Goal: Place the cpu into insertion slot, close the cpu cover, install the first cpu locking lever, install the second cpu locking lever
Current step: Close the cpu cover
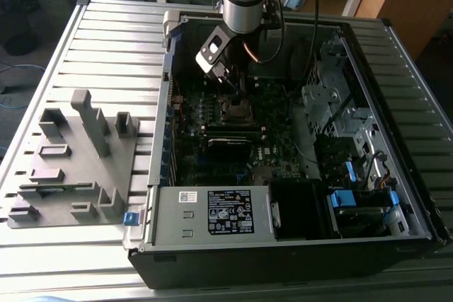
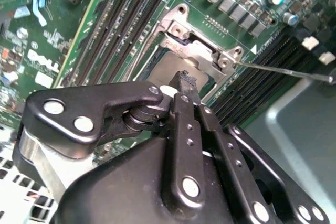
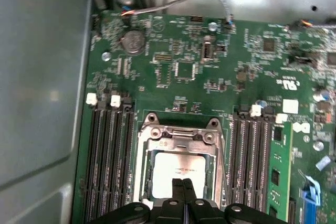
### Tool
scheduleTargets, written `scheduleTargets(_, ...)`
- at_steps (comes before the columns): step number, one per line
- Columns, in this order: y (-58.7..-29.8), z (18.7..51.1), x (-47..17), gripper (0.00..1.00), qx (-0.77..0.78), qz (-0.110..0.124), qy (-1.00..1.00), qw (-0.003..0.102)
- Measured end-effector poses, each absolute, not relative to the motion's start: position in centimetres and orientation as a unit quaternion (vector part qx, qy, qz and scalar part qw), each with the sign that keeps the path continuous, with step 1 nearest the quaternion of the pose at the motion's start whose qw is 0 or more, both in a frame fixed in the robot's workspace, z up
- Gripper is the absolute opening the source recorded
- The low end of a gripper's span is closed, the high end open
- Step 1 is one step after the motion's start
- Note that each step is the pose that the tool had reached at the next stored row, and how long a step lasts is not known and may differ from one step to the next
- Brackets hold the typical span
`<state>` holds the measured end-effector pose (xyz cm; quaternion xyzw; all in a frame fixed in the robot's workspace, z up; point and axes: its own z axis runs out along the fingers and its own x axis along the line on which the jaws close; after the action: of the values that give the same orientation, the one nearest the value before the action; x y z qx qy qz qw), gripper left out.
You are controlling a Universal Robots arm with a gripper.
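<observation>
Inside an open computer case (image 1: 283, 263) lying on a slatted table (image 1: 106, 40), the arm's hand (image 3: 182, 183) hung straight over the insertion slot (image 1: 237, 112). Its two black fingers were pressed together and gripped nothing. The cpu (image 3: 176, 165) sat in the insertion slot just beyond the fingertips, its dull silver face showing through the cut-out of the cpu cover (image 3: 181, 136), which lay flat around it. In the first wrist view the joined tips overlapped the near edge of the cpu's face; whether they touched metal or hovered just above it could not be told.

The relation that mattered lay to one side of the hand. A thin silvery rod (image 2: 283, 70), judged to be one of the locking levers, began at a corner of the cpu cover near the fingertips. From there it ran out across the black memory slots (image 2: 262, 95), its long axis pointing away from the insertion slot rather than lying alongside it. That suggested the cpu and cpu cover were settled and this lever not yet latched. A grey parts fixture (image 1: 78, 160) stood on the table outside the case, well apart from the hand.
</observation>
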<state>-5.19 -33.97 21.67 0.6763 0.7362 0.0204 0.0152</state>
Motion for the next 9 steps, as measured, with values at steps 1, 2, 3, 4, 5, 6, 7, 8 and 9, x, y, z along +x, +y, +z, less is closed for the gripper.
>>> scheduleTargets(1, -33.97, 21.65, -5.19, 0.11, 0.668, 0.021, 0.744, 0.015)
scheduleTargets(2, -33.97, 21.63, -5.19, 0.11, 0.661, 0.021, 0.750, 0.015)
scheduleTargets(3, -33.97, 21.61, -5.19, 0.11, 0.655, 0.021, 0.756, 0.015)
scheduleTargets(4, -33.97, 21.58, -5.19, 0.11, 0.647, 0.021, 0.762, 0.014)
scheduleTargets(5, -33.98, 21.57, -5.19, 0.11, 0.641, 0.021, 0.767, 0.014)
scheduleTargets(6, -33.98, 21.55, -5.19, 0.11, 0.633, 0.021, 0.774, 0.014)
scheduleTargets(7, -33.98, 21.52, -5.19, 0.11, 0.626, 0.021, 0.779, 0.014)
scheduleTargets(8, -33.97, 21.50, -5.19, 0.11, 0.619, 0.021, 0.785, 0.014)
scheduleTargets(9, -33.98, 21.48, -5.19, 0.11, 0.612, 0.022, 0.790, 0.013)
